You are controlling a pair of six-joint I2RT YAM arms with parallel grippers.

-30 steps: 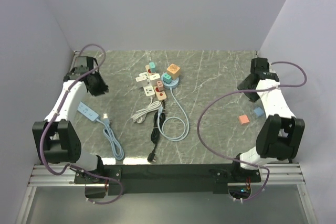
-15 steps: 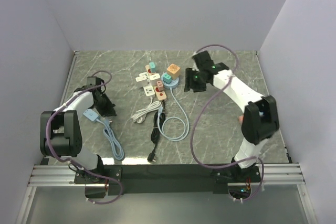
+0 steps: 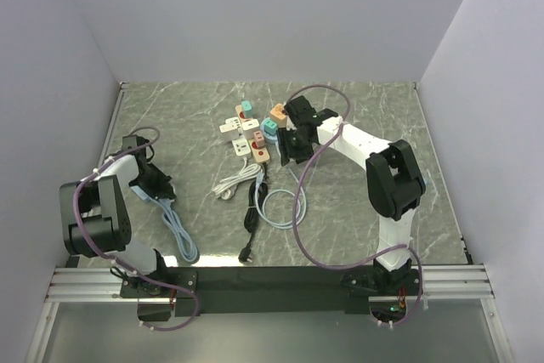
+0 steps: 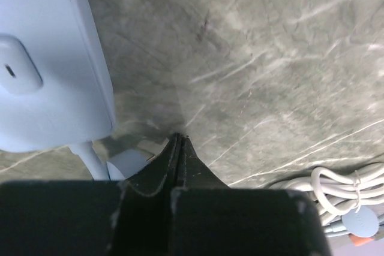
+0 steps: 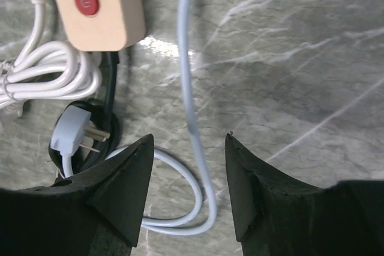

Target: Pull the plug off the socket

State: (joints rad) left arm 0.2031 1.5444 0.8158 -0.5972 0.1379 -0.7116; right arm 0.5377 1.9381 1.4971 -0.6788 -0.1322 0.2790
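Left pincer (image 4: pixel 178 141) has snapped together, empty, beside the blue strip (image 4: pixel 48 58). Right pincer (image 5: pixel 189 141) swung in from the surface (image 4: pixel 270 58) edge, jaws apart astride the pale cable (image 5: pixel 187 58). You've gripped nothing; the orange plug (image 3: pixel 277 112) just beyond looks still seated.

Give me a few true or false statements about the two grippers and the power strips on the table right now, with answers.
1. The left gripper is shut with nothing between its fingers. True.
2. The right gripper is clamped on the pale blue cable. False: its jaws stand open, with the cable lying between them.
3. The beige power strip has a red button. True.
4. The blue power strip lies by the right gripper. False: it lies by the left gripper.
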